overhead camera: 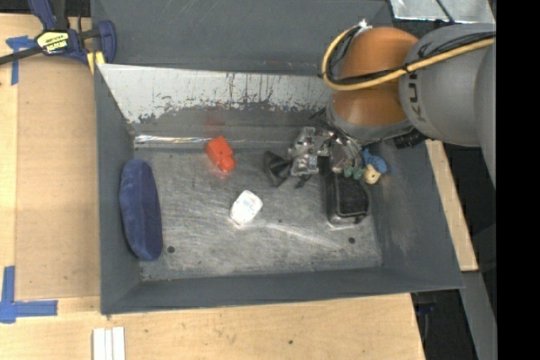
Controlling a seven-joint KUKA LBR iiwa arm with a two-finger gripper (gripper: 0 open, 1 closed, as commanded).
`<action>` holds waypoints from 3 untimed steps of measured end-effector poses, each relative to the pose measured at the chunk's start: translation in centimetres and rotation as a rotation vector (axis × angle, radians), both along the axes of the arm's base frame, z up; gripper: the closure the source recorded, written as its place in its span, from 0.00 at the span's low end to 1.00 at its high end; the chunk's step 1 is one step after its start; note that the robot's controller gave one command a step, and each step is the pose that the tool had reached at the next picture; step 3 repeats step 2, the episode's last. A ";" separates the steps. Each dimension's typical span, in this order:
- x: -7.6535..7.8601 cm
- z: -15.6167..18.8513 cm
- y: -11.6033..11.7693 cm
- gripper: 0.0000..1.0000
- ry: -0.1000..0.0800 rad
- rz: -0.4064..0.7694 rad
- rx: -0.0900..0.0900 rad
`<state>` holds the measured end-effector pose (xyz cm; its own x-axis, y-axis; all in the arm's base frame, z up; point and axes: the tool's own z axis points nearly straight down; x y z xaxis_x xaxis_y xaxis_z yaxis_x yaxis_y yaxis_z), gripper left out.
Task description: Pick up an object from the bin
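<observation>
Along the left wall of the grey bin [110,181], running from near the front-left corner toward the back, lies a long dark blue pad [141,208] with rounded ends, flat on the floor and well apart from everything else. Further right, close to the foot of the back wall and left of the bin's middle, sits a small orange block [220,154]. A little right of it and nearer the front, about the middle of the floor, rests a small white lump [245,207], apart from the orange block. Right of these, low over the floor in the right half of the bin, are the jaws. They point toward the left wall, and their two dark fingers [275,161] stand spread apart with only bare floor between them, gripping nothing. The orange block and the white lump both lie near the fingertips, but neither is touched. Just right of the fingers, under the metal wrist, a flat black block [347,200] with a pale rim lies lengthwise toward the front wall, near the right wall. It is the thing closest to the jaws, beside them rather than between them. Small blue and green bits [372,169] show just beyond it, and I cannot tell what they are. The arm [456,88] comes in over the right wall, its rounded orange cover [375,76] looped by yellow and black cables [337,67].
</observation>
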<state>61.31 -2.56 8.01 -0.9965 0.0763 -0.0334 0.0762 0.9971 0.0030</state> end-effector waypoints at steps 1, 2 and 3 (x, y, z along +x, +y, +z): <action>0.6 10.8 1.6 1.00 0.021 0.013 0.000; -0.3 18.6 0.0 1.00 0.020 -0.002 -0.002; -0.3 18.6 0.0 1.00 0.020 -0.002 -0.002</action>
